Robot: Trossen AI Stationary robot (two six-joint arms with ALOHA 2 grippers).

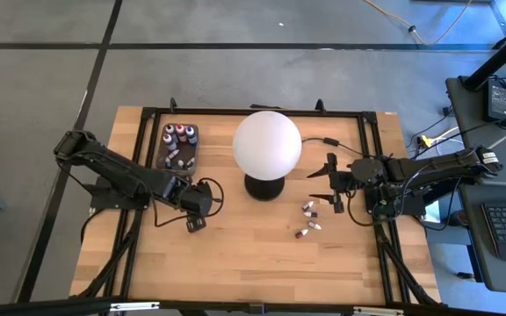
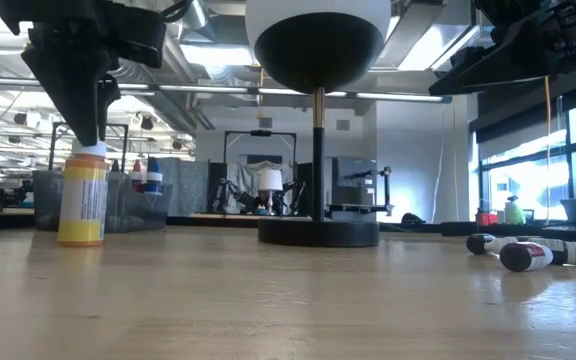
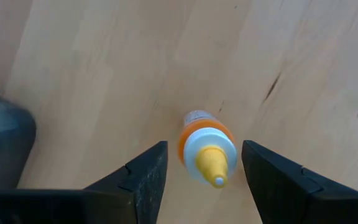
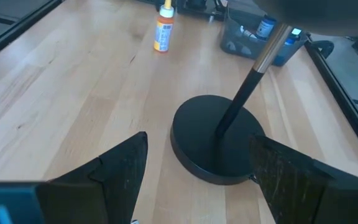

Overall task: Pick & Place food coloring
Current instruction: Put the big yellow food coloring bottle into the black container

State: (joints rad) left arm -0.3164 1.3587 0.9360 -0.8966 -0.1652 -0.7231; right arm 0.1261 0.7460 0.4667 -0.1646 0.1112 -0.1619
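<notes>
Your orange bottle (image 3: pixel 205 144) stands upright on the bench (image 1: pixel 235 254), just in front of the dark grey tray (image 1: pixel 179 147) and off to the left of the globe lamp (image 1: pixel 267 144). It has a white collar and a yellow dropper tip. The low view shows a pale label wrapped round it, but you cannot read any of the printing, and no brand can be made out.

Your left gripper (image 3: pixel 201 180) hangs directly over that bottle. Its fingers (image 3: pixel 145 177) stand apart, one on each side of the cap, with a gap on both sides, so nothing is gripped.

In the tray you have several small dropper bottles (image 1: pixel 177 136) standing upright, red and dark with light caps. A few more small bottles (image 1: pixel 308 220) lie on their sides on the bare bench to the right of the lamp's black base (image 4: pixel 215 144). The low view shows pale labels with red on two of them; you cannot read that writing either.

Your right gripper (image 1: pixel 332 183) waits above the bench just right of the lamp, close to the lying bottles. Its fingers (image 4: pixel 120 168) are spread wide and hold nothing.
</notes>
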